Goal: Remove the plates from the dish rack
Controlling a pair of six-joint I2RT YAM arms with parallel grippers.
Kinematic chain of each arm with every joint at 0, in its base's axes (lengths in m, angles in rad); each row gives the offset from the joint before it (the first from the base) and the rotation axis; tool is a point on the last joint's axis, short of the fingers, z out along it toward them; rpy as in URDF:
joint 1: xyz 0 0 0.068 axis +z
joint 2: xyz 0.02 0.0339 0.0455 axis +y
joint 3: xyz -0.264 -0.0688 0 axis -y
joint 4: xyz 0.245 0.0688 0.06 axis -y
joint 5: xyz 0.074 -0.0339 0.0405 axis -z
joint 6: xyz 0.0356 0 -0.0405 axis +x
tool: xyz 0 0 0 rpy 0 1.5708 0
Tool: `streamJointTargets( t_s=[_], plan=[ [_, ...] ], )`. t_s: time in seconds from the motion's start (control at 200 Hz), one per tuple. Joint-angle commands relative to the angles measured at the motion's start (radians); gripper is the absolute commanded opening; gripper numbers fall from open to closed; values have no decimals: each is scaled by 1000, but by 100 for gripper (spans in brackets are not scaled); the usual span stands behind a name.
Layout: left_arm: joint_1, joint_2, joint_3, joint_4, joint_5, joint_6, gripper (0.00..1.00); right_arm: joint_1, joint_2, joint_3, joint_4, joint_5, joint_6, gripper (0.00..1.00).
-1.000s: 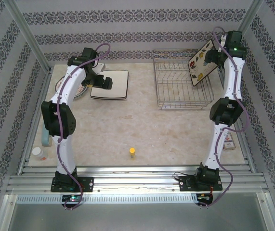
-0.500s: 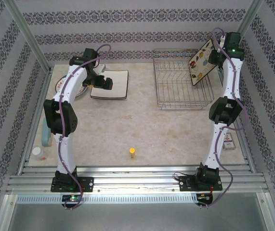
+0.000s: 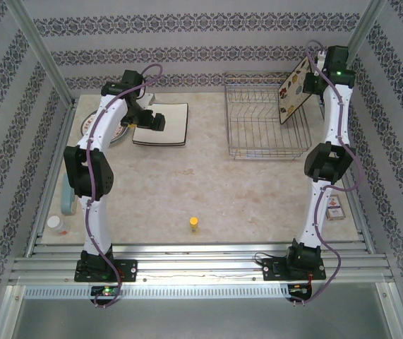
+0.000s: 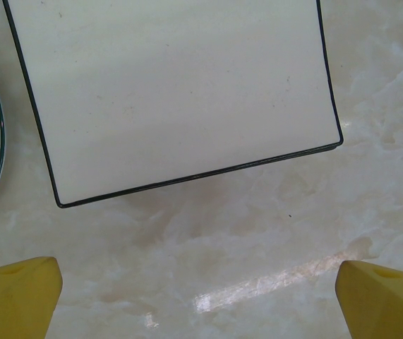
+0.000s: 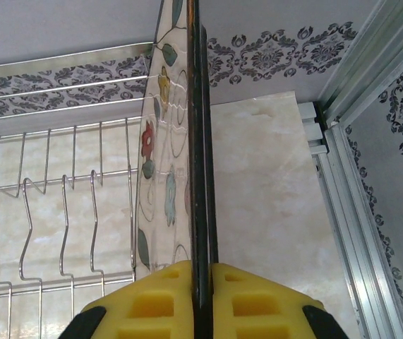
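Note:
A square cream plate with flower motifs [image 3: 293, 90] stands leaning in the right end of the wire dish rack [image 3: 266, 120], with my right gripper [image 3: 313, 79] shut on its dark rim. In the right wrist view the plate [image 5: 166, 141] runs edge-on between the yellow fingers [image 5: 152, 304], and the rack's tines [image 5: 60, 183] stand to its left. Another square plate [image 3: 173, 123] lies white back up at the table's back left, beside round plates [image 3: 92, 127]. My left gripper [image 3: 155, 122] hovers open over it. Its plate [image 4: 180, 92] lies ahead of the spread gripper [image 4: 201, 304].
A small yellow bottle [image 3: 195, 224] stands mid-table near the front. A white jar [image 3: 55, 224] and a blue-green object [image 3: 68, 201] sit at the left edge. A small box [image 3: 336, 208] lies by the right arm. Aluminium frame posts [image 5: 370, 106] border the table.
My right gripper has closed on the flowered plate and turned it more edge-on in the rack. The left arm's elbow shifted slightly; its gripper stays over the square plate.

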Motion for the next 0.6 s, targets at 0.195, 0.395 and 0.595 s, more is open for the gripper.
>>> streamJointTargets(
  t_s=[0.195, 0.395, 0.595],
  plan=[
    [13, -43, -37, -15, 15, 2, 100, 71, -131, -2, -27, 153, 13, 0],
    [12, -76, -102, 32, 29, 1, 100, 116, -240, -54, 2, 256, -4, 0],
    [12, -97, -149, 52, 34, 1, 100, 154, -316, -87, 31, 346, -33, 0]
  ],
)
